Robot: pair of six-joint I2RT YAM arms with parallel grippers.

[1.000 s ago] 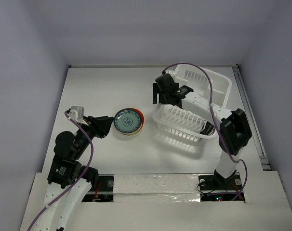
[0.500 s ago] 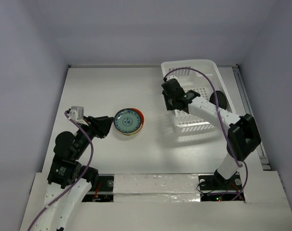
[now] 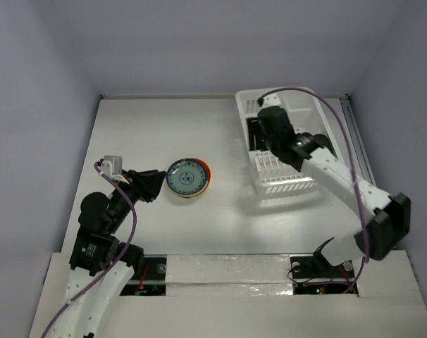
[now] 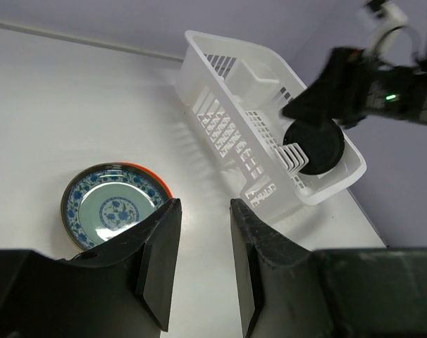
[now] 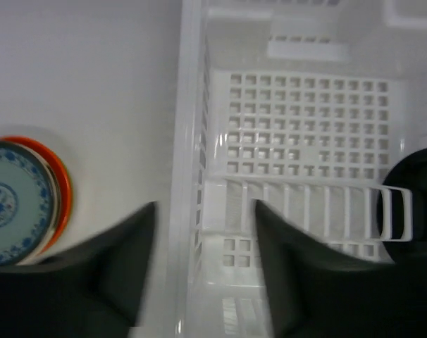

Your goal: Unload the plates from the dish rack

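The rack (image 3: 284,184), tilted a second ago, now lies flat; right gripper (image 5: 203,271) hangs open above it, left gripper (image 4: 199,260) open by the stack (image 3: 188,178); a black plate (image 4: 312,146) is left inside to unload.

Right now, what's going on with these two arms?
A white dish rack is being emptied. The right end effector hovers open over the rack, where a black plate stands. The left end effector sits open and empty beside a stack of plates on the table.
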